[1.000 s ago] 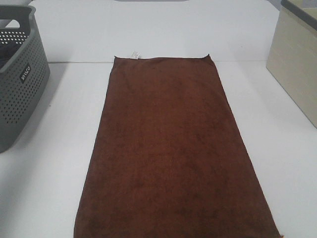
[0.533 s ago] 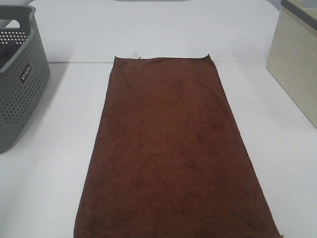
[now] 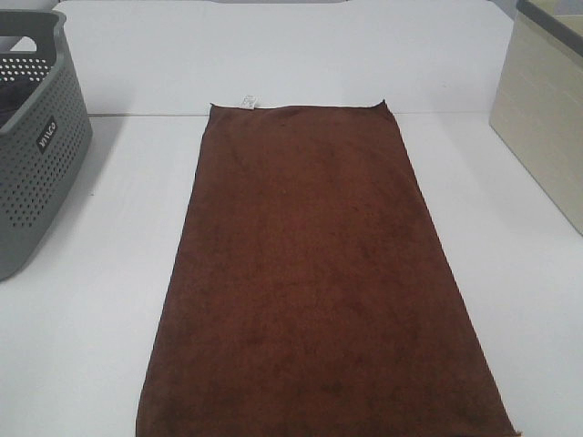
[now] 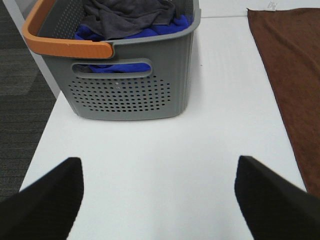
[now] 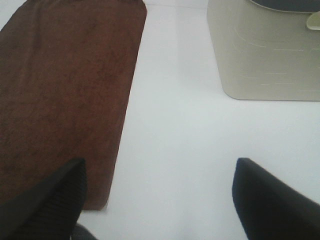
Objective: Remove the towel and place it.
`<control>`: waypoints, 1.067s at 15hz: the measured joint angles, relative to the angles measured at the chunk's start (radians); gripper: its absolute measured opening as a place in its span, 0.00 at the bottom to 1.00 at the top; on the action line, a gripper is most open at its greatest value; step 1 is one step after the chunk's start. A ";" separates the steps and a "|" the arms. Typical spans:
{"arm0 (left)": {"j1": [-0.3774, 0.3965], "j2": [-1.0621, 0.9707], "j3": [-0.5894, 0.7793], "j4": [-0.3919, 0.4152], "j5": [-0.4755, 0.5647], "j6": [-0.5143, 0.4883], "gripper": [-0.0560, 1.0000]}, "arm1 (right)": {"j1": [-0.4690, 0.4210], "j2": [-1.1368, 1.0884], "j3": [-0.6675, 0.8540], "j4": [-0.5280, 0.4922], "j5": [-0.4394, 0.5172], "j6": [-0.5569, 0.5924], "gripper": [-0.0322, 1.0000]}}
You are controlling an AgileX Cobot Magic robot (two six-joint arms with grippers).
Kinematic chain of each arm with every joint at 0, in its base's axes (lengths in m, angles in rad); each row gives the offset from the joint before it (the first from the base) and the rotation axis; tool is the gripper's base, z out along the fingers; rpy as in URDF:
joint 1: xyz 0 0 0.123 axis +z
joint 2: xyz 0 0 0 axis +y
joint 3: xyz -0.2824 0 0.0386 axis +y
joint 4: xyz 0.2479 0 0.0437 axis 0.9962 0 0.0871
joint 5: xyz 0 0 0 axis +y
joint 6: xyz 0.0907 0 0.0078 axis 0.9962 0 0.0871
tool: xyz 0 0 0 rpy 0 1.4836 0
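The towel [image 3: 310,273], a dark reddish-brown plush cloth, lies spread flat down the middle of the white table, its small white tag [image 3: 249,100] on the far short edge. It also shows in the left wrist view [image 4: 295,75] and in the right wrist view [image 5: 60,95]. Neither gripper shows in the high view. My left gripper [image 4: 159,197] is open and empty above bare table, between the grey perforated basket [image 4: 130,85] and the towel's edge. My right gripper [image 5: 159,197] is open and empty above bare table beside the towel's near corner.
The grey basket [image 3: 36,137] with an orange handle stands at the left and holds grey and blue cloths [image 4: 130,20]. A beige box [image 3: 547,100] stands at the right, also in the right wrist view [image 5: 265,55]. The table's left edge drops to dark floor [image 4: 20,110].
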 joint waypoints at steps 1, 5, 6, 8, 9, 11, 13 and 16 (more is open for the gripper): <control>0.000 0.000 0.020 -0.023 -0.001 0.015 0.77 | 0.000 -0.010 0.008 0.000 -0.004 0.000 0.78; 0.000 -0.002 0.105 -0.128 -0.097 0.049 0.77 | 0.000 -0.010 0.032 0.000 -0.033 0.000 0.78; 0.000 -0.002 0.106 -0.129 -0.105 0.049 0.77 | 0.000 -0.010 0.032 0.000 -0.033 0.000 0.78; 0.000 -0.002 0.106 -0.137 -0.106 0.049 0.77 | 0.000 -0.010 0.032 0.000 -0.033 0.000 0.78; 0.000 -0.002 0.106 -0.137 -0.109 0.049 0.77 | 0.000 -0.010 0.032 0.000 -0.033 0.000 0.78; 0.000 -0.002 0.106 -0.141 -0.109 0.049 0.77 | 0.000 -0.010 0.032 -0.018 -0.033 0.000 0.78; 0.001 -0.002 0.106 -0.145 -0.109 0.049 0.77 | 0.000 -0.010 0.032 -0.030 -0.033 0.000 0.78; 0.032 -0.002 0.106 -0.153 -0.109 0.049 0.77 | 0.000 -0.010 0.032 -0.042 -0.033 0.000 0.78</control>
